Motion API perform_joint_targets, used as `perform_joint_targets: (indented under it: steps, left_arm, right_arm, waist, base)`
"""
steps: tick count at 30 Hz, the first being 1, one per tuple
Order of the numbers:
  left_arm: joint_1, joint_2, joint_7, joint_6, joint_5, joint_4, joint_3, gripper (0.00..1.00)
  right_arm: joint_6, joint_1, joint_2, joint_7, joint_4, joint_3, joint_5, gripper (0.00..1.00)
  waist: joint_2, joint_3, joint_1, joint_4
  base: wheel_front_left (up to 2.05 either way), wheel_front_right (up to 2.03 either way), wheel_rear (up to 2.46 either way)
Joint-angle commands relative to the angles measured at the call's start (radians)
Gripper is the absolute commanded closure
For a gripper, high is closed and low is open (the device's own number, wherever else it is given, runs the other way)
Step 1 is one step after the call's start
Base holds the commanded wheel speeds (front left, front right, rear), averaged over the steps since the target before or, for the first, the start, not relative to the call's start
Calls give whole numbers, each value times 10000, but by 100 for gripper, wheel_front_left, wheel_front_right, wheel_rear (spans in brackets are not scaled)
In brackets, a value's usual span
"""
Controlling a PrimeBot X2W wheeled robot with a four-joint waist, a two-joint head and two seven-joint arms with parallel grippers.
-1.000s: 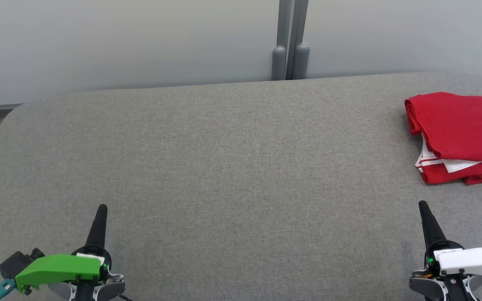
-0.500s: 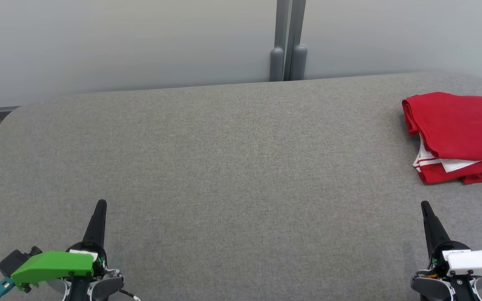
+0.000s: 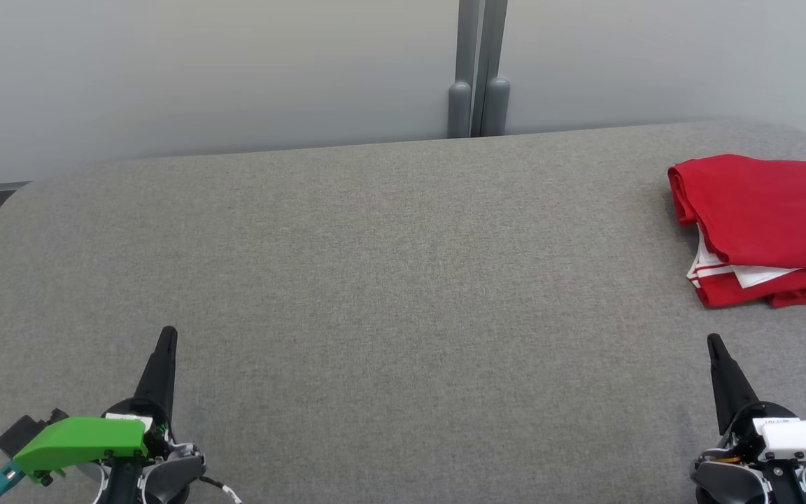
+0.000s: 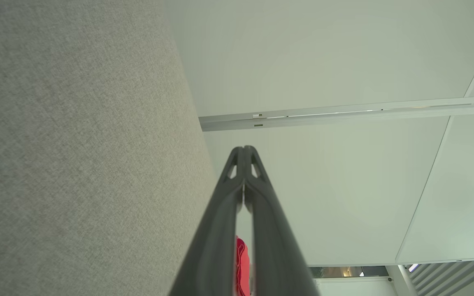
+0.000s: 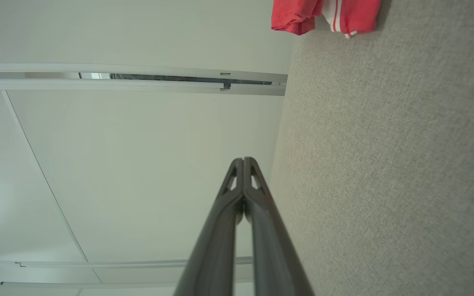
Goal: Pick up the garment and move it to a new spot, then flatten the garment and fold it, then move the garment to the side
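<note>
Both pincers are pressed shut and hold nothing: the left pincer (image 3: 166, 337) sits low at the near left of the grey table (image 3: 403, 280) and the right pincer (image 3: 713, 344) at the near right, each with its fingers together and pointing toward the far edge. The red garment (image 3: 767, 210), with white striped trim showing at its near edge, lies in a compact stack of layers at the far right of the table, well apart from the left pincer and a little beyond the right one. Judged from this, the pickup, flattening, folding and shift to the side look done, and little seems left. Its right part runs past the picture's edge, so how tidy the fold is there cannot be told.
</note>
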Motion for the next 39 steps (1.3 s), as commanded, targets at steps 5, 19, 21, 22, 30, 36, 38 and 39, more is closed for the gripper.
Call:
perform_joint_targets:
  steps: [5,19,21,22,30,36,38,39]
  left_arm:
    - [-207,-3,131,-33,-392,-63,84,100]
    - [-196,-16,244,-35,-615,-66,131,100]
    - [-197,-18,245,-35,-612,-66,132,100]
    - [-197,-17,246,-35,-611,-68,132,100]
    - [-196,-22,248,-35,-601,-65,139,100]
    - [-196,-26,254,-35,-595,-68,144,100]
    - [-196,-26,256,-35,-593,-69,145,100]
    - [-196,-26,256,-35,-593,-69,145,100]
  right_arm:
    - [4,153,-50,110,-119,-68,415,100]
    - [4,154,-51,167,-166,-89,705,100]
    - [4,154,-51,167,-166,-89,705,100]
    - [4,154,-51,167,-165,-89,705,100]
    - [4,153,-51,166,-165,-87,705,100]
    - [4,153,-51,166,-165,-86,705,100]
    - [4,153,-51,166,-165,-86,705,100]
    - [4,153,-51,166,-165,-86,705,100]
  waist:
    - [0,-14,0,-20]
    - [0,-29,0,-42]
    - [0,-29,0,-42]
    - [0,-29,0,-42]
    - [0,-29,0,-42]
    - [0,-29,0,-42]
    - [0,-29,0,-42]
    - [0,-29,0,-42]
  base:
    - [0,0,0]
    - [0,0,0]
    - [0,0,0]
    - [0,0,0]
    - [0,0,0]
    - [0,0,0]
    - [0,0,0]
    - [0,0,0]
